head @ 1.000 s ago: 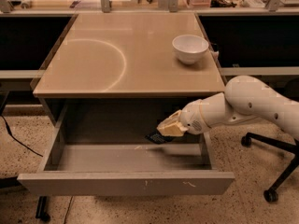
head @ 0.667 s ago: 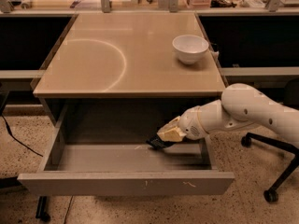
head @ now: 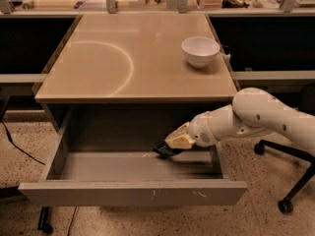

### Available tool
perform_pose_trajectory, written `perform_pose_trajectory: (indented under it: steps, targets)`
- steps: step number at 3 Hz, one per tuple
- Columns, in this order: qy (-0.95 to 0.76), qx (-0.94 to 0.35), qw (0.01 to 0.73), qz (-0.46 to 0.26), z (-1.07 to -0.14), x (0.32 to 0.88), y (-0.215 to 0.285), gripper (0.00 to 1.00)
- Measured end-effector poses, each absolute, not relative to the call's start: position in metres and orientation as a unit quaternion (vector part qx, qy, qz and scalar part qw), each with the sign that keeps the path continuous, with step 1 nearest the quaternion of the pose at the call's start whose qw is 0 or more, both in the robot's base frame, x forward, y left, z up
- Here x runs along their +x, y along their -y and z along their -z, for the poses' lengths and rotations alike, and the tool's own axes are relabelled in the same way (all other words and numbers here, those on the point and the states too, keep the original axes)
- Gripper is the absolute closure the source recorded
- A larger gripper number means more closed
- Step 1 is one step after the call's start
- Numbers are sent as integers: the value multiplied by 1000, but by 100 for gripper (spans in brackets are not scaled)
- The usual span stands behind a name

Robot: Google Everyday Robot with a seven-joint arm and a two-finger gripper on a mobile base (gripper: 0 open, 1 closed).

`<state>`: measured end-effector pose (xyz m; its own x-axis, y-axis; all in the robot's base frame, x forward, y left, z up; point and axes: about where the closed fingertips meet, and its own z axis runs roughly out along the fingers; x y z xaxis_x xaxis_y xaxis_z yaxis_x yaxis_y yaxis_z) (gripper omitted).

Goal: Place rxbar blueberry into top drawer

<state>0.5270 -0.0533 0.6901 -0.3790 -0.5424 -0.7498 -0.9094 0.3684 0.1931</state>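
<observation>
The top drawer [head: 133,192] is pulled wide open below the beige desk [head: 133,58], its grey front panel facing me. My gripper [head: 173,144] reaches in from the right over the drawer's right half. It is opening around the rxbar blueberry [head: 164,150], a small dark bar that sticks out to the left of the fingertips, just above the drawer floor. Whether the bar touches the floor I cannot tell.
A white bowl [head: 200,51] stands on the desk at the back right. A black office chair base [head: 288,181] with castors is on the floor at the right. A cable [head: 15,144] runs along the floor at the left. Shelves with clutter line the back.
My gripper with the bar has moved down a little. The bowl and the drawer have not moved.
</observation>
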Motion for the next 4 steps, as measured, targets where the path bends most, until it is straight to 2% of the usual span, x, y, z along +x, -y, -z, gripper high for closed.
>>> perform_pose_trajectory:
  steps: [2, 3, 4]
  targets:
    - [-771, -471, 299, -307, -690, 527, 53, 10]
    - [-771, -471, 299, -307, -690, 527, 53, 0]
    - [-771, -471, 299, -307, -690, 527, 53, 0]
